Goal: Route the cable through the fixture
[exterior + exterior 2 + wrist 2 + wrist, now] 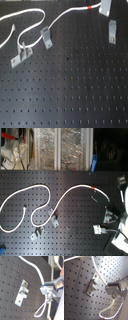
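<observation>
1 cable (pixel 30 24) – 3 fixtures (pixel 46 36) on pegboard (pixel 70 85); end effector (pixel 46 291) pinching cable nr red band (pixel 89 8).

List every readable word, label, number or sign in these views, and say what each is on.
None can be read in any view.
Cable: a red band, no lettering.
Fixtures: bare metal, unmarked.
Black board: only holes.
Clutter behind the board in the second exterior view: too blurred to tell if it carries text.
</observation>
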Robot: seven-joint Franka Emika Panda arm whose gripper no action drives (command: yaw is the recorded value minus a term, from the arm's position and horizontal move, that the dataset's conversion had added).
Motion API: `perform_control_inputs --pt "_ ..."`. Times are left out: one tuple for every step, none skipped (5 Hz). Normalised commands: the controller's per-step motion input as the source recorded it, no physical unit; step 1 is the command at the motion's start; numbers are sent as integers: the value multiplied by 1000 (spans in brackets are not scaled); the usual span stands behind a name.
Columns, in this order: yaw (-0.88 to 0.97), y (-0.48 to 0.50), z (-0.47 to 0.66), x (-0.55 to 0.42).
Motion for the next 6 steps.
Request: perform_control_inputs --pt "-808 48 233 -79" --pt "-957 43 259 -41" --pt "-954 51 256 -48" --pt "-894 85 268 -50" --pt "-654 133 287 -94" --pt "-183 257 228 -22"
